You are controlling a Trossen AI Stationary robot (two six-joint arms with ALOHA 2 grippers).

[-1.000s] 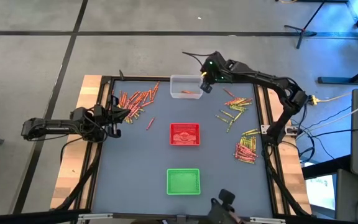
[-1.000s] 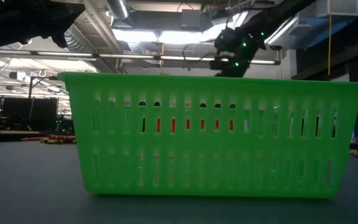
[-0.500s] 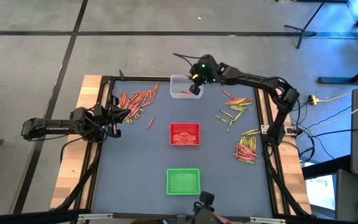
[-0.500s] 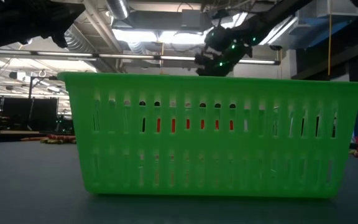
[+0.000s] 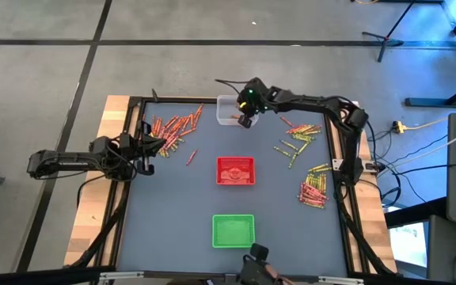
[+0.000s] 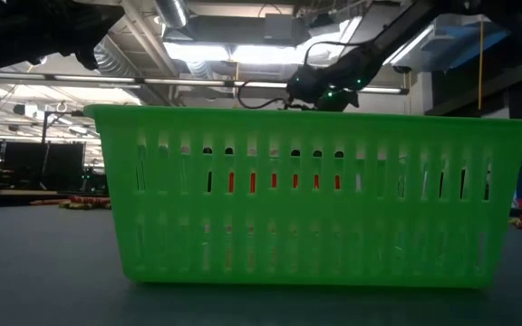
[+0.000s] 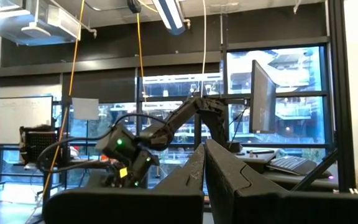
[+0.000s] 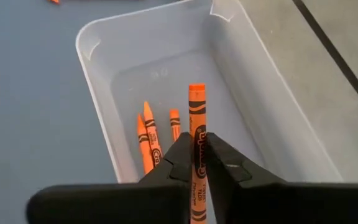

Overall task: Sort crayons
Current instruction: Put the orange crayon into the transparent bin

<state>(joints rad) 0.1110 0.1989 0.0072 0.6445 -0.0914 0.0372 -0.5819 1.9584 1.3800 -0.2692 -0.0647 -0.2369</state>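
Observation:
My right gripper (image 5: 246,117) (image 8: 196,143) is over the clear tray (image 5: 228,110) at the table's far side, shut on an orange crayon (image 8: 196,106). Three orange crayons (image 8: 149,135) lie on the clear tray's floor. My left gripper (image 5: 157,146) (image 7: 204,163) is shut and empty at the table's left, beside a pile of orange and red crayons (image 5: 172,127). Yellow-green crayons (image 5: 295,142) and red crayons (image 5: 313,190) lie in piles at the right. One crayon (image 5: 190,157) lies alone. My right gripper pinches the orange crayon between its two fingers, on the crayon's paper-wrapped lower half (image 8: 197,163). The crayon lies along the fingers and its flat end (image 8: 196,87) sticks out past the fingertips. It is lifted clear, above the clear tray's inside.
A red tray (image 5: 235,170) stands at the table's middle and a green tray (image 5: 233,230) nearer the front; the green tray (image 6: 315,195) fills the low view. A black frame (image 5: 335,134) borders the table.
My right gripper has gone toward the table's left edge, from beside the clear tray's right end to over its inside, still shut on the orange crayon.

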